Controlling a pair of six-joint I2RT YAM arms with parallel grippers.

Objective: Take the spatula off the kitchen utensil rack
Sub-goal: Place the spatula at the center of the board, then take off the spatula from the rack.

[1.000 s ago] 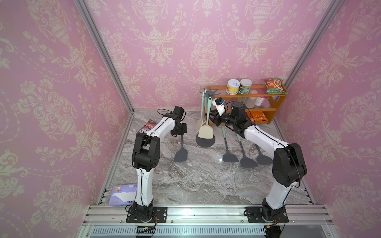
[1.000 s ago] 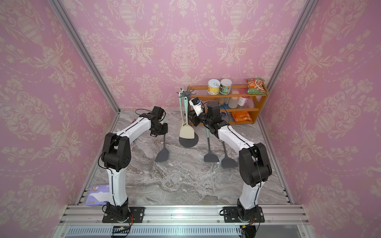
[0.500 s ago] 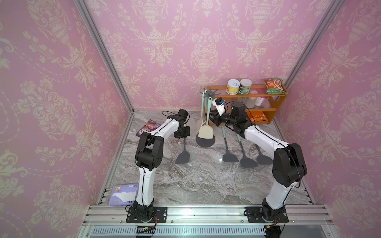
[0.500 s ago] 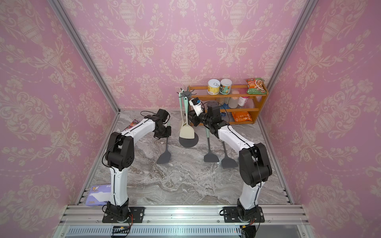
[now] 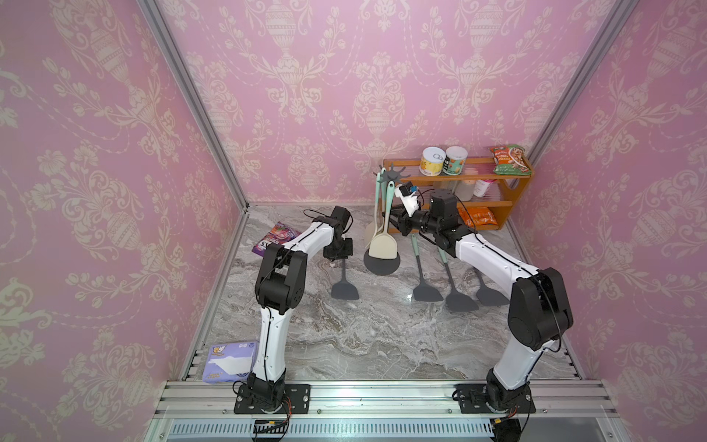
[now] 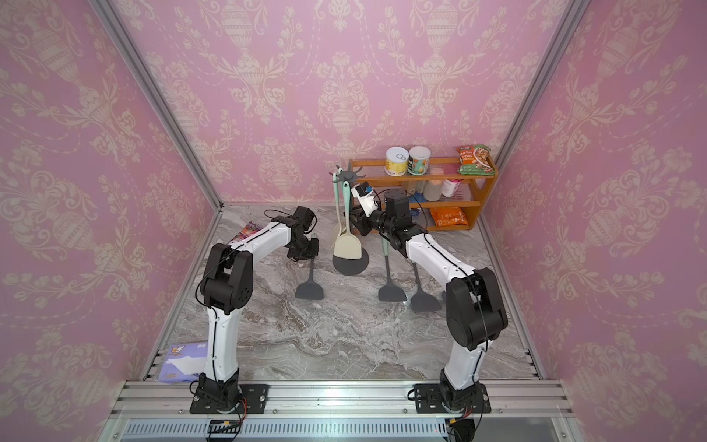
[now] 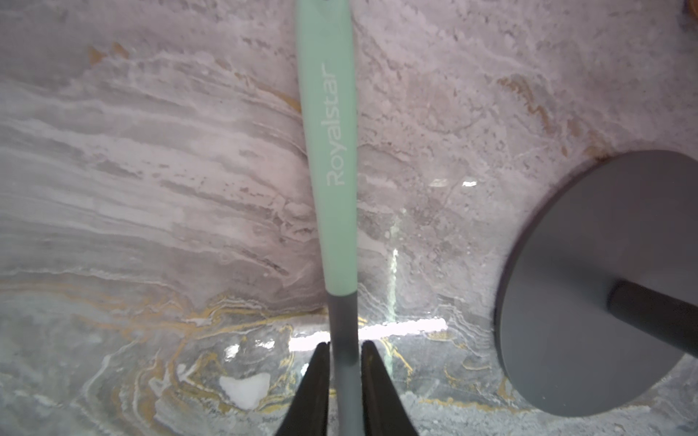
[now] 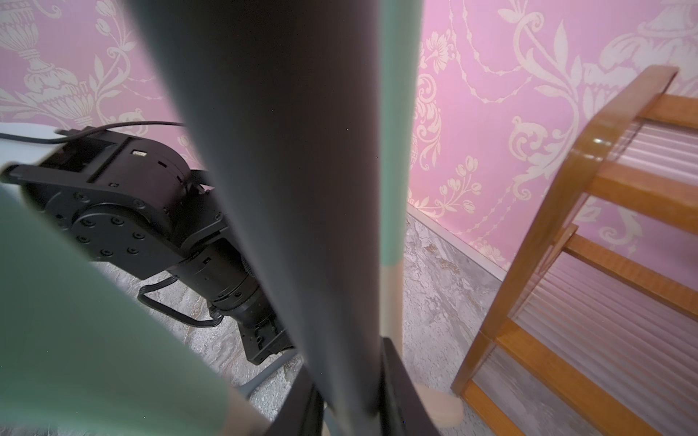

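Left gripper (image 7: pixel 344 358) of mine slightly open around grey neck of spatula (image 7: pixel 328 151). Spatula lies flat on table (image 7: pixel 151 188), off hooks, just beside rack (image 7: pixel 589 287) base. Right gripper (image 8: pixel 349 385) clamps rack pole, steadying. Step, I judge: loosen, lift straight up, no dragging. Spatula: mint handle, grey shaft, dark flat head.

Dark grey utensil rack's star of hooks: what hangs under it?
Two mint-handled, cream-headed utensils: a flat spatula in front, and a second utensil whose head it partly covers. The rack's round disc base is partly hidden too.
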